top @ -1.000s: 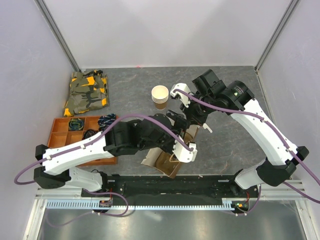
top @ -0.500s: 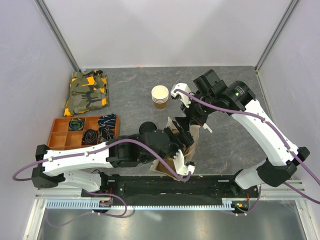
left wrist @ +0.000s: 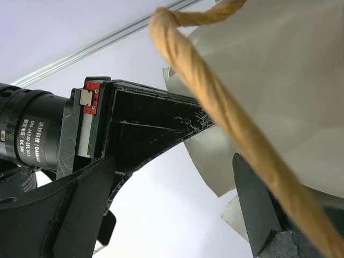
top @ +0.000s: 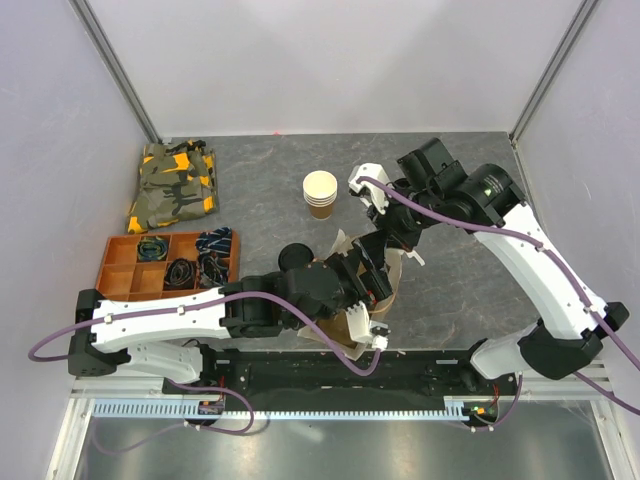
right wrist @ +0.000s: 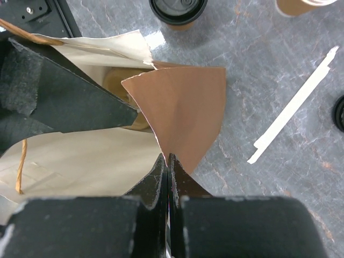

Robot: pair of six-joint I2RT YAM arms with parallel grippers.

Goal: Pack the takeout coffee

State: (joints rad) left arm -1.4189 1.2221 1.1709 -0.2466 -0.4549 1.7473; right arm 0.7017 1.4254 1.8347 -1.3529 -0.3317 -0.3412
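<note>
The takeout coffee (top: 293,256) (right wrist: 177,9), a brown cup under a black lid, stands on the table just left of the brown paper bag (top: 338,326). My right gripper (right wrist: 169,159) (top: 386,240) is shut on the bag's brown top flap (right wrist: 188,107) and holds it up. The open left gripper (left wrist: 172,215) (top: 364,284) sits at the bag's mouth. One of its black fingers (right wrist: 70,102) lies against the pale inner paper (left wrist: 279,80). The twisted paper handle (left wrist: 226,113) crosses in front of it. Nothing is between the left fingers.
A stack of nested cups (top: 320,193) (right wrist: 301,4) stands behind the bag. To the bag's right lie a white strip (right wrist: 293,107) (top: 414,256) and a black lid (right wrist: 339,113). At the left are an orange compartment tray (top: 121,251) and a camouflage cloth (top: 175,185).
The left arm has swung toward the near edge, uncovering the coffee cup, and its open gripper still sits at the bag's mouth. The right gripper, still pinching the flap, shifted slightly right.
</note>
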